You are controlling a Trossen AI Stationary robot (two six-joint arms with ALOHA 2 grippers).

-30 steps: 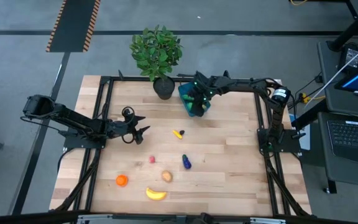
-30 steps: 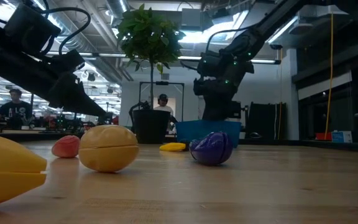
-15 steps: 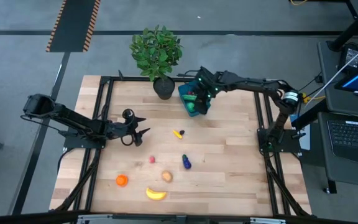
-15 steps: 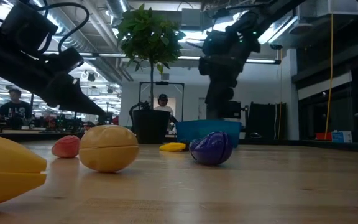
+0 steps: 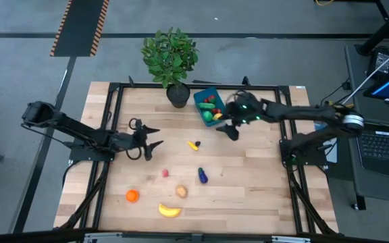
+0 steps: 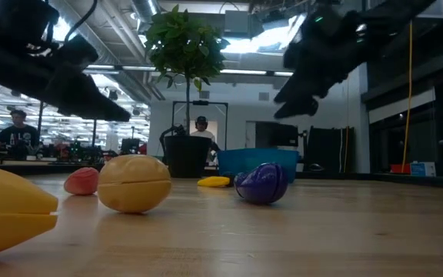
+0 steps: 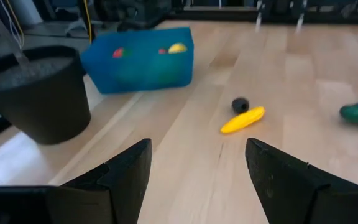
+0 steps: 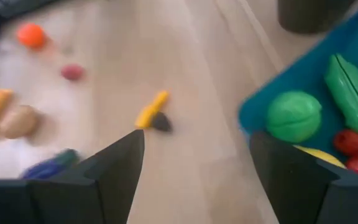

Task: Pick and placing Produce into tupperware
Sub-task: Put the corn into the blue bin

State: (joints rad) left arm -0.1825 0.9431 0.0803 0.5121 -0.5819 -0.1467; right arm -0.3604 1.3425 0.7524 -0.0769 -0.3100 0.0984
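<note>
The blue tupperware (image 5: 209, 106) stands open near the table's far edge beside the plant pot. In the right wrist view it holds a green apple (image 8: 294, 116), a cucumber (image 8: 353, 93) and red berries (image 8: 351, 142). On the table lie a small yellow piece (image 5: 194, 144), a purple eggplant (image 5: 202, 176), a red berry (image 5: 165, 173), a potato (image 5: 181, 192), an orange (image 5: 132, 196) and a banana (image 5: 169, 210). My right gripper (image 5: 228, 129) hangs open and empty just nearer than the tupperware. My left gripper (image 5: 150, 138) is open and empty, left of the yellow piece.
A leafy potted plant in a dark pot (image 5: 177, 94) stands at the far edge, left of the tupperware. A black frame (image 5: 113, 108) runs around the wooden table. Bare wood lies between the two grippers and at the right near corner. People sit in the room behind (image 6: 18, 131).
My right gripper has risen from over the tupperware and swung away toward the table's near and right side, leaving the produce inside in view. The tupperware and the loose produce have stayed where they were.
</note>
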